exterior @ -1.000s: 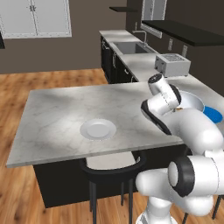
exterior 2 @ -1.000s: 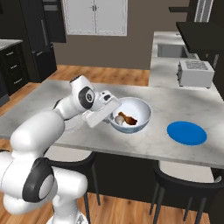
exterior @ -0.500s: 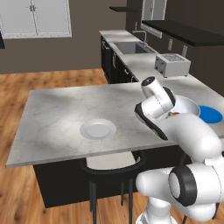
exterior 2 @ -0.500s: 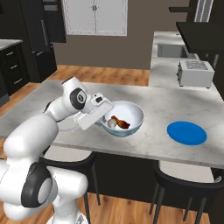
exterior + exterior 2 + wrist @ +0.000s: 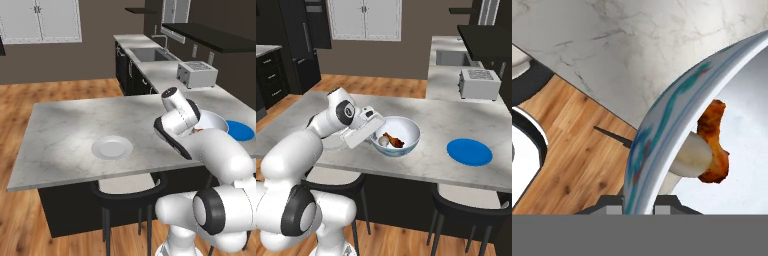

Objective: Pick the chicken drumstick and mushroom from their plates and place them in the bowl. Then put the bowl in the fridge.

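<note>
The fingers (image 5: 376, 131) are clenched on the near rim of the bowl (image 5: 406, 131), one either side of its wall, above the counter (image 5: 436, 117). Inside lie the chicken drumstick (image 5: 393, 140), long axis across the bowl, pale end beside the mushroom (image 5: 384, 142). Both plates look emptied; carrying the bowl to the fridge remains.

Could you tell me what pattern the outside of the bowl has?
White with blue-teal streaks, clearest in the hand view on the bowl.
</note>
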